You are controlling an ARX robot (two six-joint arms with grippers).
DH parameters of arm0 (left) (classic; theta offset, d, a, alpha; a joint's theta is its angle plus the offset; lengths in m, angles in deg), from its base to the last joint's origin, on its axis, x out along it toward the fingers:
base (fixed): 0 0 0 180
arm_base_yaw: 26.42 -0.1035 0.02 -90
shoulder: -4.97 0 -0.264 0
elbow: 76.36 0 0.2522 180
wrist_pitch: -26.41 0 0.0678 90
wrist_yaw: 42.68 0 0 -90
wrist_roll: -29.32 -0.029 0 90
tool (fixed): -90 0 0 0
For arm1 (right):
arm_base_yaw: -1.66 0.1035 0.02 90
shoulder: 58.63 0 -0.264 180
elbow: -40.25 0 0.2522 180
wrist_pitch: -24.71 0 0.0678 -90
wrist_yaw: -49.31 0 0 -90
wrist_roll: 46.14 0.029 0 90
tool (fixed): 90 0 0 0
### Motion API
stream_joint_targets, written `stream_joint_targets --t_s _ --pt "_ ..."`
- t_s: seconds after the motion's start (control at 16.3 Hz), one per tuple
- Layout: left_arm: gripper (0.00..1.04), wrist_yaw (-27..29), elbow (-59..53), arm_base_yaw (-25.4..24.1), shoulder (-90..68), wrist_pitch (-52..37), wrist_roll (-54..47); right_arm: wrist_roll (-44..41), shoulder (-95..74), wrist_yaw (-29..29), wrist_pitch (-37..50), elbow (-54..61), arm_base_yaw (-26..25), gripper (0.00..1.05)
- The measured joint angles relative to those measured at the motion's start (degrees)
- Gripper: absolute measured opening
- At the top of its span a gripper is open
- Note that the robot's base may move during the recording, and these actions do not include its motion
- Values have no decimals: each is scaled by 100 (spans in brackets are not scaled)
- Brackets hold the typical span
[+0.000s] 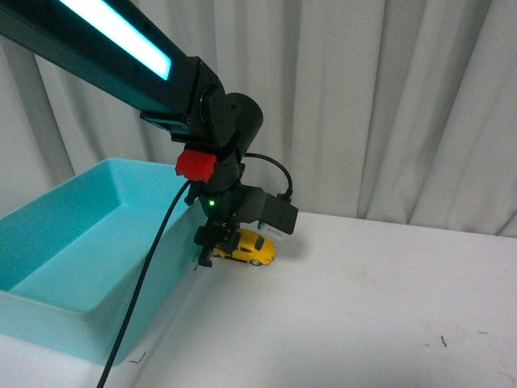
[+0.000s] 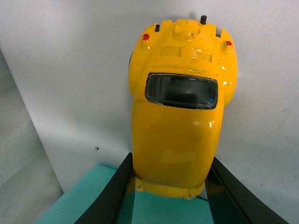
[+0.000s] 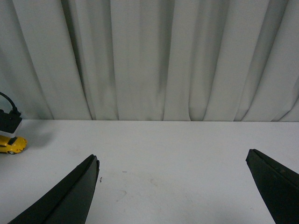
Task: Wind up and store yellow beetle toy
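The yellow beetle toy (image 1: 249, 246) rests on the white table right beside the teal bin's near wall. My left gripper (image 1: 212, 242) is shut on one end of it, reaching down from the black arm. In the left wrist view the glossy yellow beetle toy (image 2: 180, 121) fills the middle, dark window up, pinched between the two black fingers (image 2: 117, 191). My right gripper (image 3: 172, 161) is open over bare table, nothing between its fingers; the yellow beetle toy (image 3: 11, 143) shows small at that view's edge.
A large teal bin (image 1: 89, 323) stands on the left of the white table (image 1: 363, 307), its inside bare. A black cable (image 1: 141, 299) hangs from the left arm across the bin's wall. Grey curtains (image 1: 380, 97) close off the back.
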Motion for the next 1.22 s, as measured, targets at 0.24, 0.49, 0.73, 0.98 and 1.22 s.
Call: stream_joint_targets --t_s 0.24,0.49,0.73,0.98,1.22 --pt "36 -487 -46 205 149 487 -767 0 0 0 0 0 0 98" --pt "35 -1248 -4 350 420 1152 -885 0 0 0 0 0 0 98" --pt "35 -2177 87 177 1204 1309 203 0 0 2 0 0 0 98" --pt "35 -3123 149 -713 2188 1241 1665 0 0 2 -2 0 0 98" --pt "35 -2616 -577 -1867 2944 929 2863 0 0 2 0 0 0 98"
